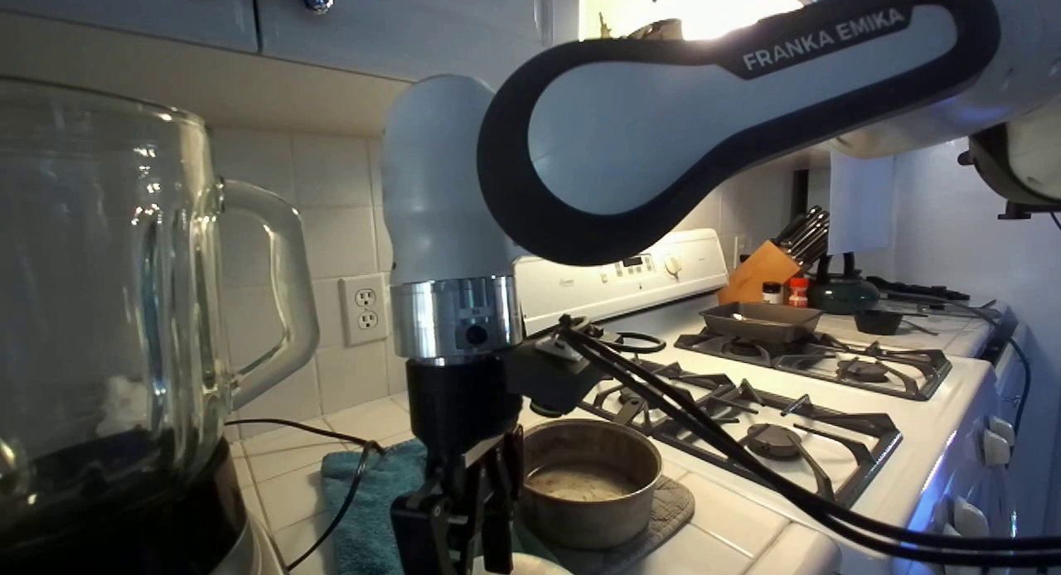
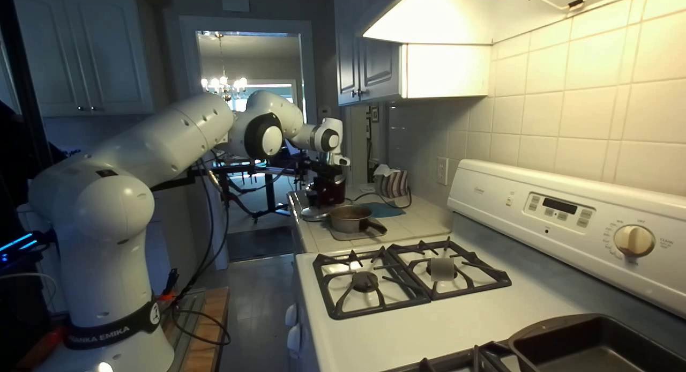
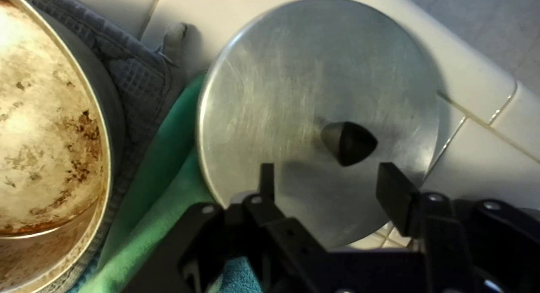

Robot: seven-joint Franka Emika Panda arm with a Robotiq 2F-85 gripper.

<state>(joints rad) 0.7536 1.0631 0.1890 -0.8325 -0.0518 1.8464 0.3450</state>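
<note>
Only the wrist view shows whole the round metal lid (image 3: pixel 295 107) with its dark knob (image 3: pixel 349 143); the lid lies over the white tiled counter (image 3: pixel 485 162), below the gripper (image 3: pixel 325 179). The two fingers (image 3: pixel 394 196) stand well apart and have hold of nothing, and the knob appears just ahead of their tips. An exterior view gives the handle (image 2: pixel 376 228) of the saucepan (image 2: pixel 349 221), whereas the wrist view gives its stained inside. At the left of the wrist view, a green cloth (image 3: pixel 168 191) meets the lid's rim, and then come the grey pad (image 3: pixel 133 75) and the saucepan, so the room there is narrow. Toward the upper right, a strip of tiles reaches the rounded edge (image 3: pixel 468 58). In an exterior view, the last part of the arm (image 1: pixel 448 186) hangs nearly vertical, with the gripper pointing downward beside the saucepan.
</note>
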